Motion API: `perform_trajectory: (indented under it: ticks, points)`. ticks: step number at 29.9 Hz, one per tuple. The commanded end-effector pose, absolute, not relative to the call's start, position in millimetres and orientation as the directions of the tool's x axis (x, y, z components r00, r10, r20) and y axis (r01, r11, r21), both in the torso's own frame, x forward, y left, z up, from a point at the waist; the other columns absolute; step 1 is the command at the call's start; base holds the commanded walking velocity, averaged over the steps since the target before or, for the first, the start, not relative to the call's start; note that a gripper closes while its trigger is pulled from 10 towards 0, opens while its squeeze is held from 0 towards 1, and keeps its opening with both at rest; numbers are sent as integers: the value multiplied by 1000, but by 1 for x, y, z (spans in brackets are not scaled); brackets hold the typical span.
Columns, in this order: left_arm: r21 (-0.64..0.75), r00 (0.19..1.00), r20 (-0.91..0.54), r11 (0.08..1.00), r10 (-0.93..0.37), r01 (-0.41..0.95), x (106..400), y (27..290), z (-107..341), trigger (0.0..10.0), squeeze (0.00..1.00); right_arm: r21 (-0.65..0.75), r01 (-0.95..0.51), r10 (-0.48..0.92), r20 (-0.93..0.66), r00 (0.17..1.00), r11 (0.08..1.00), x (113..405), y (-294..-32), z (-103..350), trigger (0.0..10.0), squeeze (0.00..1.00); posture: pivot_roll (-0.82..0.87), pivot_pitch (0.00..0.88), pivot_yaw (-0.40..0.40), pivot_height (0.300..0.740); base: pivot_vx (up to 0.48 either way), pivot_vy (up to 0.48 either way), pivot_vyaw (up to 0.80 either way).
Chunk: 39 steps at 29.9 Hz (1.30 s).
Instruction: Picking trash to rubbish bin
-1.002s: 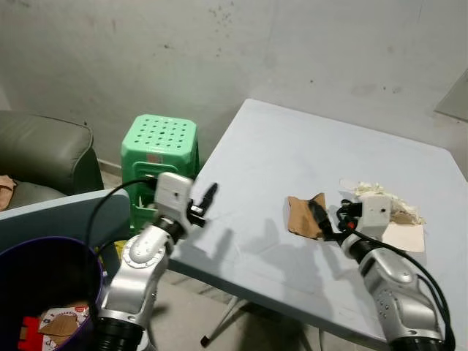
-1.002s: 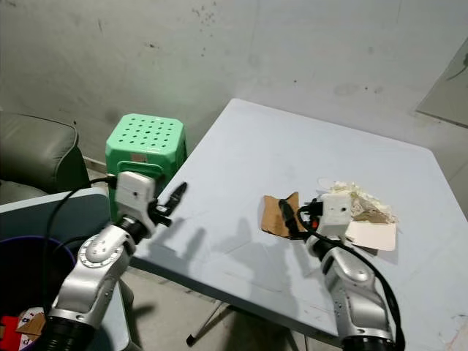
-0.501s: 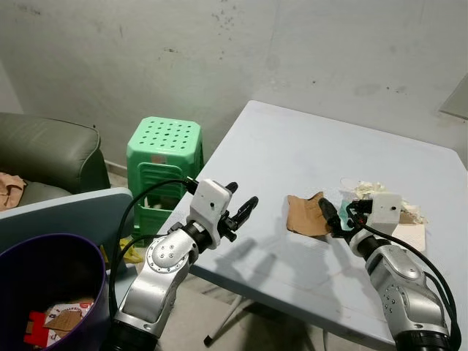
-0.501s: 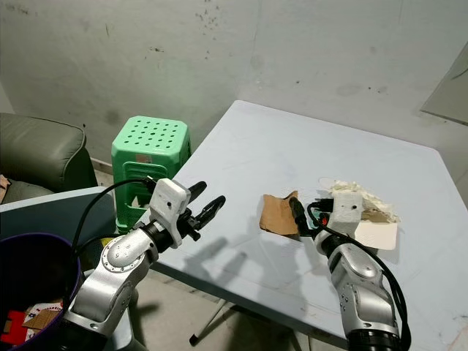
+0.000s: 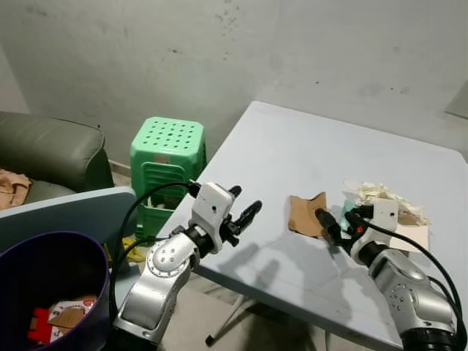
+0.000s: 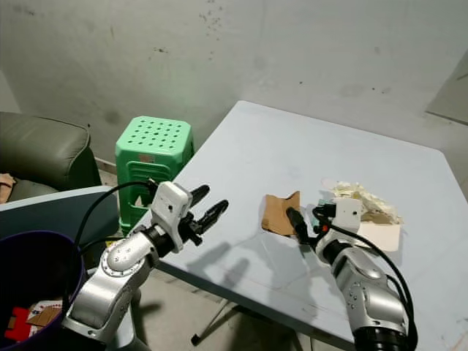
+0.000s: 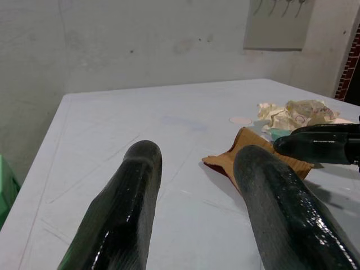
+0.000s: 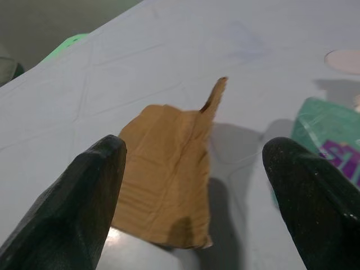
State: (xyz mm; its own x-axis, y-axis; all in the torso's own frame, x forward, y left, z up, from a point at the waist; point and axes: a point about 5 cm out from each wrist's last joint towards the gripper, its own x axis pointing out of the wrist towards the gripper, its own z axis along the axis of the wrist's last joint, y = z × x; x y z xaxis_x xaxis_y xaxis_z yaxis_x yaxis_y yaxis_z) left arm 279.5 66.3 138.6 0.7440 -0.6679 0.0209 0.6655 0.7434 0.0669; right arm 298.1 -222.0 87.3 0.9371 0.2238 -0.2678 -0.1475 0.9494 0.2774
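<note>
A torn piece of brown cardboard (image 5: 307, 214) lies flat on the pale blue table (image 5: 292, 153). My right gripper (image 5: 338, 223) hovers low just to the right of it, open, with the cardboard (image 8: 169, 169) between and ahead of its fingers. To its right lie a green wrapper (image 8: 320, 129) and a heap of crumpled paper scraps (image 5: 384, 196). My left gripper (image 5: 245, 202) is open and empty above the table's near left edge, pointing at the cardboard (image 7: 247, 152). The purple rubbish bin (image 5: 29, 256) stands at the lower left with some trash inside.
A green plastic stool (image 5: 170, 146) stands beside the table's left edge. A dark green sofa (image 5: 44, 150) is at the far left, against the stained wall. A grey-blue panel (image 5: 66, 212) sits between the bin and the stool. A white disc (image 7: 241, 120) lies on the table.
My left gripper has swung from the table's edge forward and to the right over the tabletop, and its fingers have spread. The right gripper stays by the cardboard. The camera has shifted slightly.
</note>
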Motion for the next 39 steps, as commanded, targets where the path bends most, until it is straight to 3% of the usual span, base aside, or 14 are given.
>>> perform_trajectory:
  ticks: [1,15,16,17,18,19,39]
  points:
    - [69,735,30,735,-678,675,277,61,142,10000,0,286,-146,230,-286,930,947,298,-226,88,9882,0,-30,0,-114,740,0,0,0]
    - [57,744,32,744,-667,665,274,63,143,10000,0,319,-138,250,-343,906,938,297,-218,77,10000,0,-14,0,-124,740,0,0,0]
    - [57,745,32,746,-666,664,274,63,144,10000,0,317,-130,242,-347,906,939,297,-219,76,3725,0,-14,0,-125,740,0,0,0]
    - [57,746,32,746,-666,663,274,63,144,10000,0,316,-125,239,-352,905,940,297,-219,76,3294,0,-13,0,-125,740,0,0,0]
    - [57,747,32,747,-665,662,274,63,144,10000,0,311,-126,235,-342,910,942,298,-219,76,627,0,-13,0,-125,740,0,0,0]
    - [58,748,32,748,-663,661,275,63,144,10000,0,302,-125,226,-327,918,945,299,-219,77,0,0,-13,0,-125,740,0,0,0]
    - [57,769,37,770,-638,636,278,67,147,10000,0,278,-102,210,-394,895,955,296,-218,69,0,0,-6,0,-131,740,0,0,0]
